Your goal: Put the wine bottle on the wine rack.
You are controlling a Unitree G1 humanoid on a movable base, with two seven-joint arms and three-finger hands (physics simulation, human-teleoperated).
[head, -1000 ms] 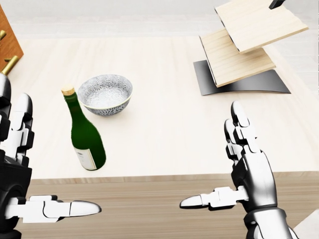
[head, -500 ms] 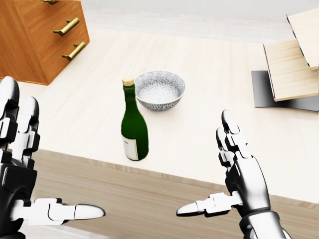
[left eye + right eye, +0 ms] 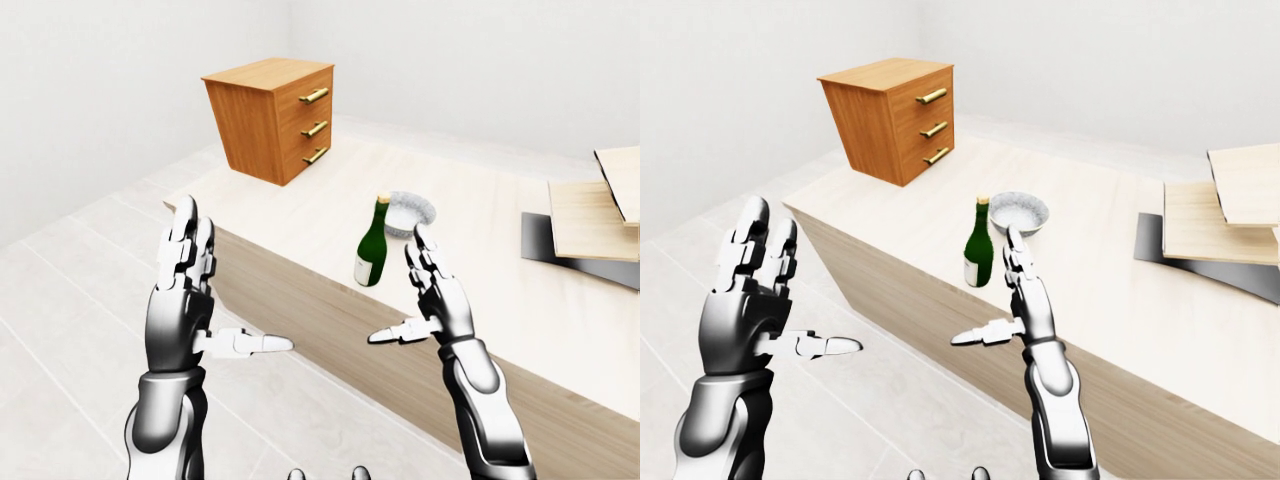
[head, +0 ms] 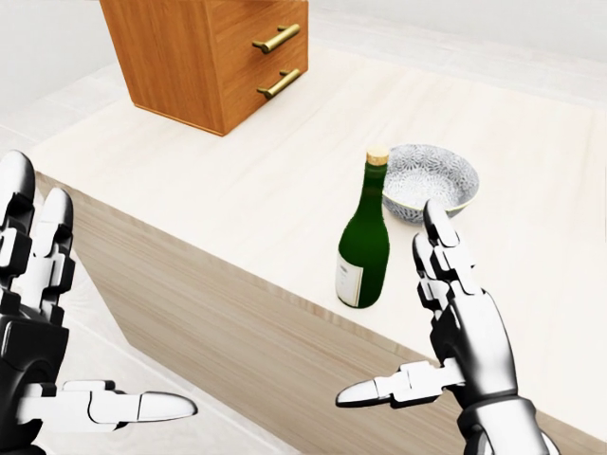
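Observation:
A dark green wine bottle [image 4: 365, 242] with a cork top and pale label stands upright near the table's edge in the head view. The wine rack [image 3: 590, 215], made of slanted light wood boards on a dark base, shows only in the eye views, far right on the table. My right hand [image 4: 389, 303] is open, fingers up and thumb out, just right of and below the bottle, not touching it. Off the table at the lower left, my left hand [image 4: 109, 294] is also open and holds nothing.
A patterned grey bowl [image 4: 432, 180] sits just beyond the bottle, to its upper right. A wooden drawer cabinet [image 4: 204, 52] with brass handles stands on the light wood table [image 4: 237, 180] at the top left. Pale tiled floor [image 3: 70, 290] lies left of the table.
The camera has swung left: bottle and bowl slid right in the head view, the rack left it, and the cabinet slid right too. Both hands keep the same open pose.

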